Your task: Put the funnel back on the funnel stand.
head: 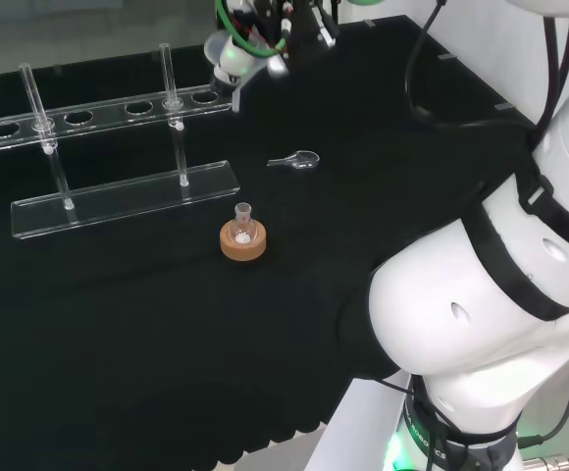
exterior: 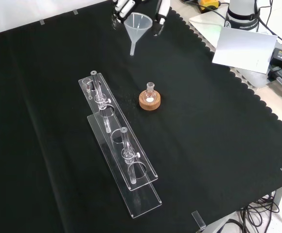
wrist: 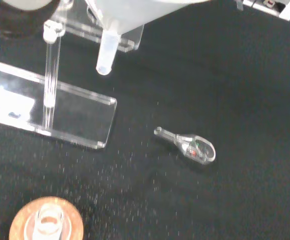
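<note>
Front view gives us the hand (exterior: pixel 156 18) at the top edge, fingers pinching the rim of the clear funnel (exterior: pixel 137 28), which hangs spout-down above the cloth, near the far end of the funnel stand (exterior: pixel 119 150).

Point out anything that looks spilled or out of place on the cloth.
A small clear glass spoon lies loose on the black cloth, beside the clear acrylic funnel stand. Fine white specks dot the cloth around it, like spilled powder.
</note>
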Robot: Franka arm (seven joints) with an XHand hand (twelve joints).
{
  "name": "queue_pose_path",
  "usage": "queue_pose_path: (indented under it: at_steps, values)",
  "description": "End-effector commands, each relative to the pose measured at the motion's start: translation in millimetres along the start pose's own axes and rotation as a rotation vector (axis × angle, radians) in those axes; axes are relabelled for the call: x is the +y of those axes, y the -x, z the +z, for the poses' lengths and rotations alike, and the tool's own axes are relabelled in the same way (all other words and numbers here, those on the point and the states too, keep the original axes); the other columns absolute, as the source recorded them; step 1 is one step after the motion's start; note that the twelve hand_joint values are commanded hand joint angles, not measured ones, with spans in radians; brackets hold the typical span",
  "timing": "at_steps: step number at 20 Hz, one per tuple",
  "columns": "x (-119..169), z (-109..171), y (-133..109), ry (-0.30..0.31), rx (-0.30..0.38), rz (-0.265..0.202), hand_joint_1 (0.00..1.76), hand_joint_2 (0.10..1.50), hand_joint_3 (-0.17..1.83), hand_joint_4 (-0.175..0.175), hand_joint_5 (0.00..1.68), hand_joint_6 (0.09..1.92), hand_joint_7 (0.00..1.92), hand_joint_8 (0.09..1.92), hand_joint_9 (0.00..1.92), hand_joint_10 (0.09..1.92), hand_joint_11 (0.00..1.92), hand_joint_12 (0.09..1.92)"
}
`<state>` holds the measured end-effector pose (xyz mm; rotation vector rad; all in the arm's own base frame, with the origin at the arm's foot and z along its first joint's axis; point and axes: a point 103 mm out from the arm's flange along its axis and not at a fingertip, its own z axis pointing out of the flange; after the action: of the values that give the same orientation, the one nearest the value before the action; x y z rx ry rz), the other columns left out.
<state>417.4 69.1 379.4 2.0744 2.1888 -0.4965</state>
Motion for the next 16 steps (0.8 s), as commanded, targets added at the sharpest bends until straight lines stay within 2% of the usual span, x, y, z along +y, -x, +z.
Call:
queue_pose_path:
  at_steps: [1, 8, 16]
  values:
    - [32, -18, 13, 0.024, 0.020, -0.010, 0.75, 0.83, 0.47, 0.089, 1.02, 0.51, 0.72, 0.64, 0.96, 0.41, 0.79, 1.20]
    - [70, -14, 15, 0.029, 0.032, -0.034, 0.75, 0.83, 0.47, 0.091, 1.02, 0.51, 0.72, 0.64, 0.96, 0.41, 0.79, 1.20]
    - [119, -3, 14, 0.003, 0.047, -0.060, 0.76, 0.83, 0.47, 0.094, 1.02, 0.52, 0.72, 0.64, 0.96, 0.41, 0.78, 1.20]
